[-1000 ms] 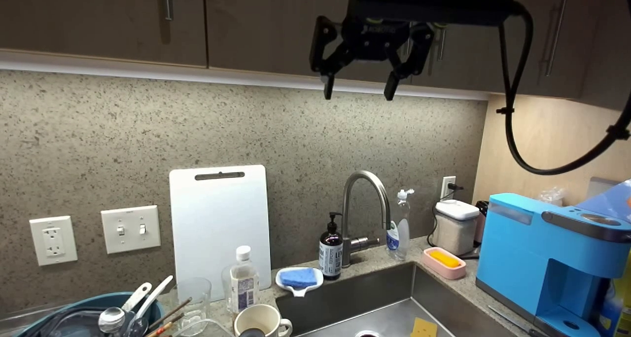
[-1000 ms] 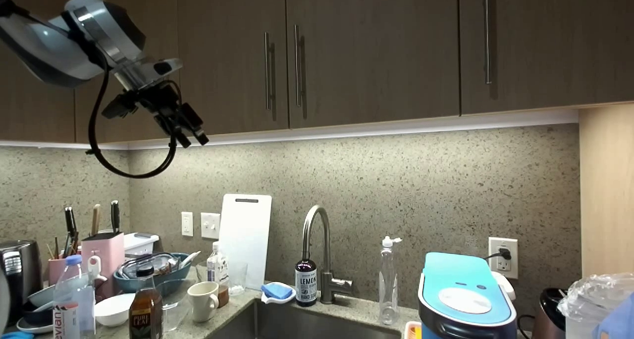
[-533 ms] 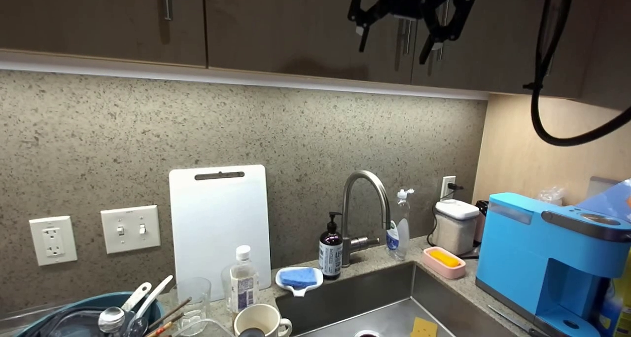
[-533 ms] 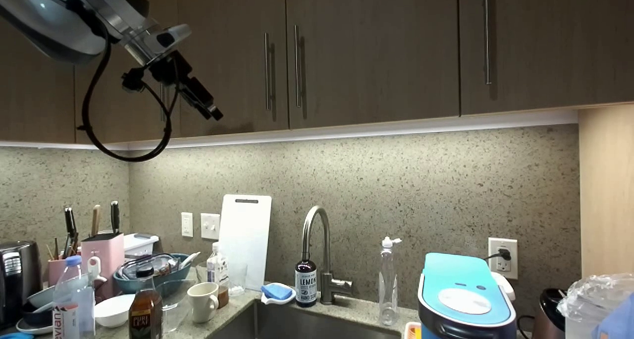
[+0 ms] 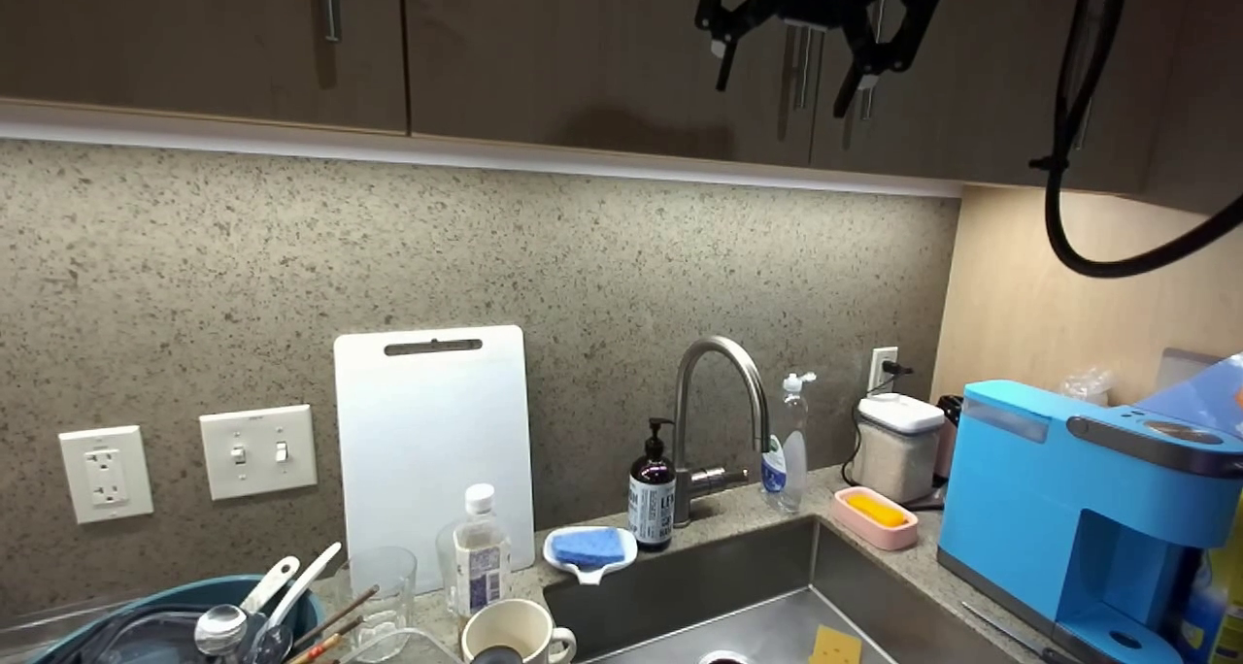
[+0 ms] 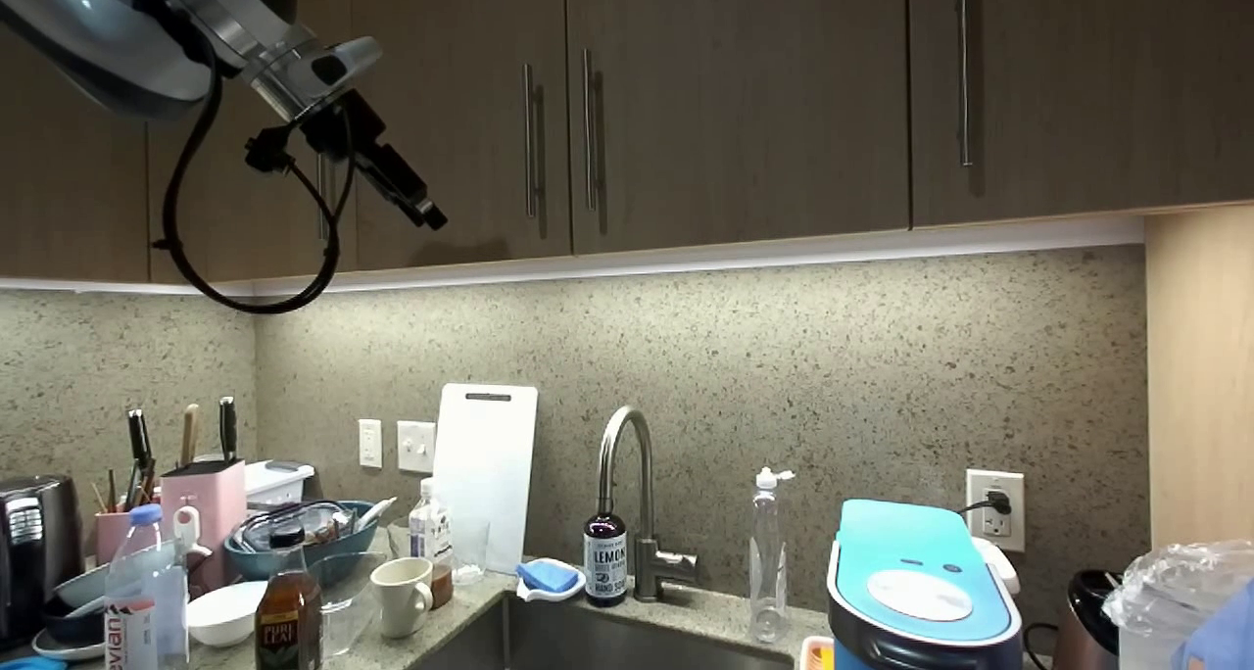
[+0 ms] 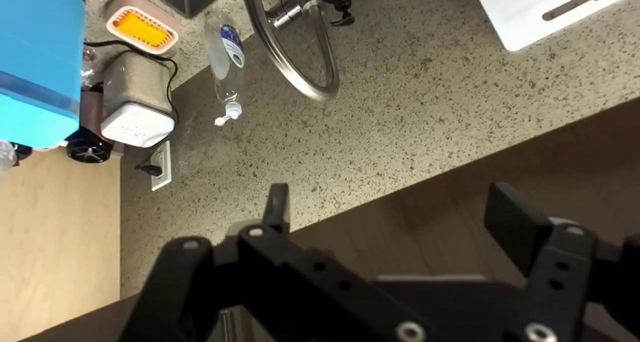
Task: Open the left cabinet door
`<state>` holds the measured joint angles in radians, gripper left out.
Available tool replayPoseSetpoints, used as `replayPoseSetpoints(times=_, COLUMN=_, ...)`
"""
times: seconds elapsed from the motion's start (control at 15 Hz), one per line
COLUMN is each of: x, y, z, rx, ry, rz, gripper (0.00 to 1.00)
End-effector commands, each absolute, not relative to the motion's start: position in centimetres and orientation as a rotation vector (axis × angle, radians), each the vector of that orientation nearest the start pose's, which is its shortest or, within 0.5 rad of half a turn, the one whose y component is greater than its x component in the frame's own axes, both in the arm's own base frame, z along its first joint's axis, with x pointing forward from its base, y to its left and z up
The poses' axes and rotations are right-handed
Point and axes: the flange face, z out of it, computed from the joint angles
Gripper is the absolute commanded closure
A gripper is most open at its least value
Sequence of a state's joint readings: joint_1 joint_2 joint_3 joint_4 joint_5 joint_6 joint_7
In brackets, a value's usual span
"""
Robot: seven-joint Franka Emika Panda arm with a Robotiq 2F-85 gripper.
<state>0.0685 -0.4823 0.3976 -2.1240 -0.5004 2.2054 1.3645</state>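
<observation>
Your fingers (image 7: 515, 227) stand wide apart. In an exterior view the L cab door (image 6: 441, 43) is behind them; its bar handle (image 6: 530, 141) is at approx 2 o'clock, clear of your tips; can't tell depth. Door's btm edge: 6 o'clock, backsplash (image 6: 833, 376) below it, faucet (image 6: 646, 494) well off at 5.

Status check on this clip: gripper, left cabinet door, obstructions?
Gripper open, nothing held. Left cabinet door shut, handle ungripped. No obstruction seen between gripper and handle.
</observation>
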Motion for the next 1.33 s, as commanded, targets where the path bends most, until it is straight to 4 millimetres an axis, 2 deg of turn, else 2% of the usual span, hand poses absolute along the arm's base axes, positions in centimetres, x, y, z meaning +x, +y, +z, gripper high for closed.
replayPoseSetpoints(times=0.0, x=42.1, y=20.0, z=67.9, rx=-2.594, ry=1.149, rz=-1.374, gripper=0.0)
replayPoseSetpoints(times=0.27, x=43.6, y=16.0, z=71.6, rx=-2.44, ry=1.352, rz=-1.504, gripper=0.0)
replayPoseSetpoints(times=0.33, x=42.9, y=16.9, z=70.5, rx=-2.509, ry=1.267, rz=-1.456, gripper=0.0)
replayPoseSetpoints(times=0.47, x=43.1, y=16.4, z=71.0, rx=-2.494, ry=1.283, rz=-1.463, gripper=0.0)
replayPoseSetpoints(times=0.73, x=43.0, y=17.1, z=70.8, rx=-2.503, ry=1.263, rz=-1.456, gripper=0.0)
replayPoseSetpoints(times=0.93, x=44.3, y=18.5, z=70.0, rx=-2.537, ry=1.218, rz=-1.425, gripper=0.0)
replayPoseSetpoints(times=1.13, x=45.4, y=19.7, z=70.1, rx=-2.554, ry=1.136, rz=-1.459, gripper=0.0)
replayPoseSetpoints(times=1.2, x=45.5, y=19.9, z=70.1, rx=-2.55, ry=1.161, rz=-1.466, gripper=0.0)
replayPoseSetpoints(times=1.27, x=44.8, y=19.4, z=69.8, rx=-2.551, ry=1.172, rz=-1.436, gripper=0.0)
